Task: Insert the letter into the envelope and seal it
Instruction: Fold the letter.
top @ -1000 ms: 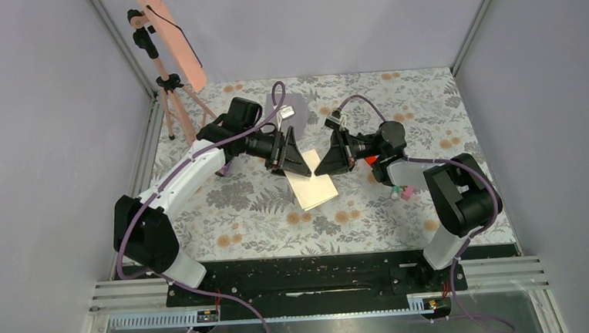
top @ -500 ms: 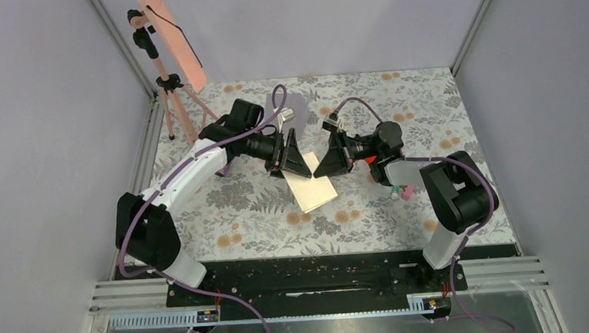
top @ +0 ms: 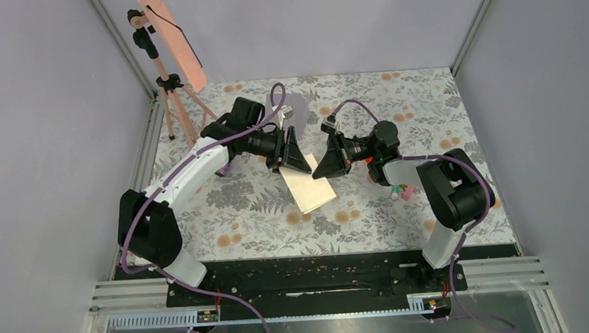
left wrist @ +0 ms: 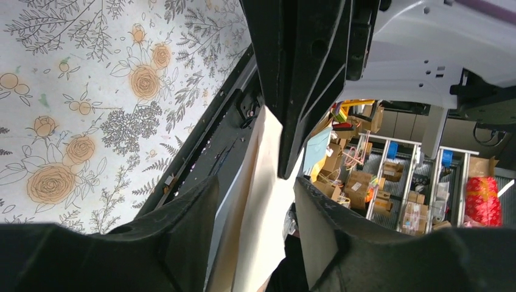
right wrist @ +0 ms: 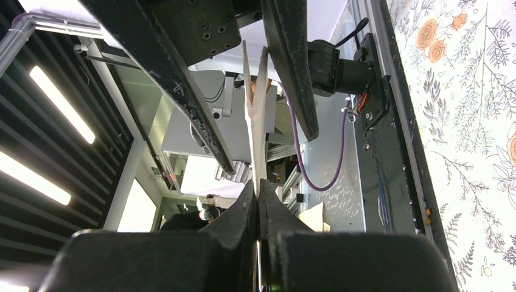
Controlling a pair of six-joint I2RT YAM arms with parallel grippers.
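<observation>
The letter (top: 310, 190) is seen near the middle of the floral worktop (top: 248, 208), with its far end between the two grippers and its other end pointing toward the near edge. Whether that near end rests on the surface cannot be told. The far end is pinched by the right gripper (top: 326, 167). In the right wrist view its fingers (right wrist: 243, 210) are pressed together on the sheet, which is seen edge-on and roughly parallel to the worktop. The left gripper (top: 295, 159) is set at the same end from the opposite side. In the left wrist view its jaws stand spread, and the cream sheet passes between them without being clamped. The envelope (top: 297, 103) lies flat toward the far edge, behind the left gripper, and is partly hidden by the arm and its cable. A tripod (top: 167, 89) stands at the far left corner.
</observation>
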